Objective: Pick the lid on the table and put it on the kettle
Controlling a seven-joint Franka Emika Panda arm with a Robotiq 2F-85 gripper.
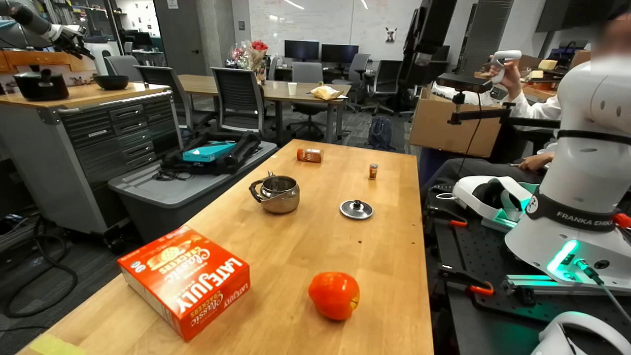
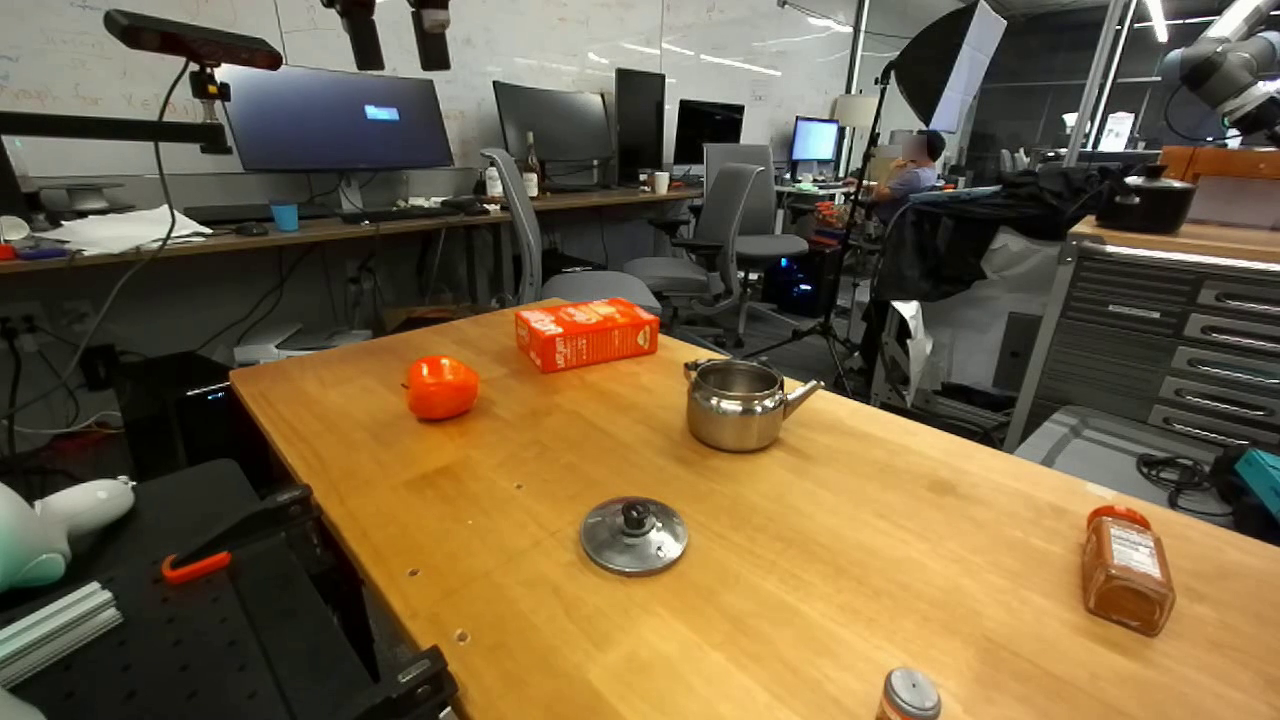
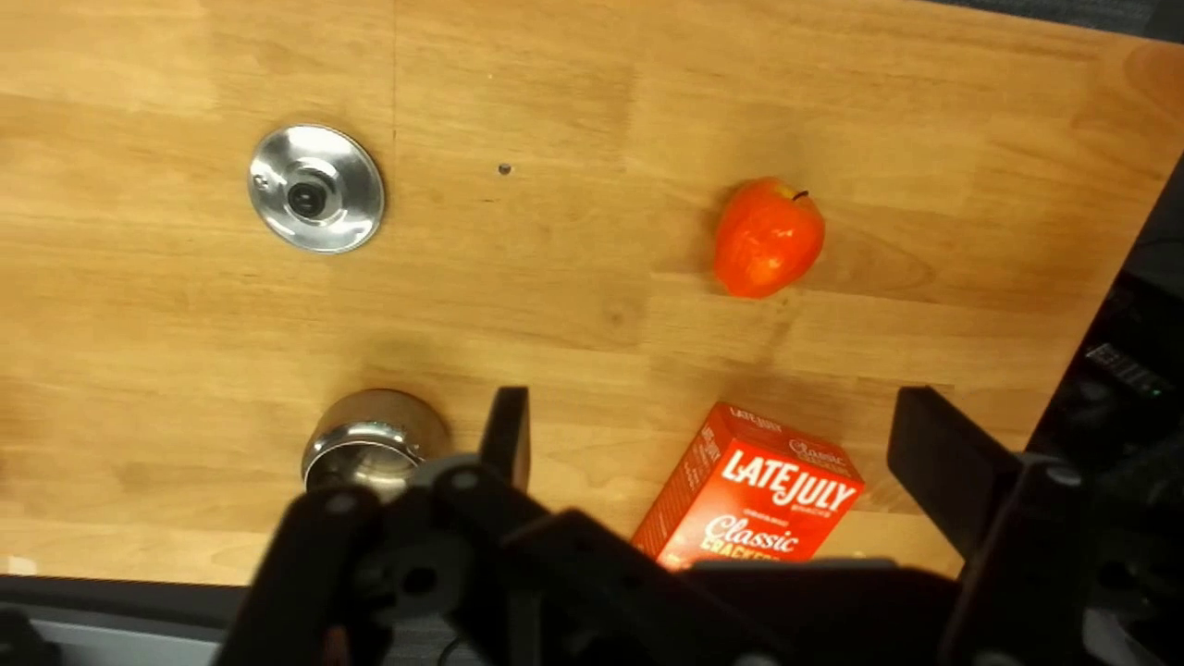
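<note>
Leftmost in the wrist view, the lid [image 3: 316,190] rests flat on the table [image 3: 555,305], ahead and left of the gripper [image 3: 714,400] and well apart from it. Here lies the likeliest trouble: an off-centre descent could set a finger [image 3: 509,425] on the sloping metal and tip or skid the disc, and a pinch too high could let the small knob [image 3: 306,198] slip.

Next, nearer the gripper and also to its left, the kettle [image 2: 737,412] might be bumped by a low sideways move; a lid carried in tilted could miss the opening. The kettle's dark handle [image 1: 255,192] seems folded down beside the rim, though the gripper covers part of it all in the wrist view; if it crosses the mouth, the lid may not seat.

The fingers stand wide apart, holding nothing, high over the table. Beneath the gap between them lies the cracker box [image 3: 757,490], with the orange-red fruit [image 3: 769,239] ahead of it; both should matter only if the gripper dips that way.

The lid is a shallow, shiny silver disc streaked with reflections, its dark round knob raised at the centre.
</note>
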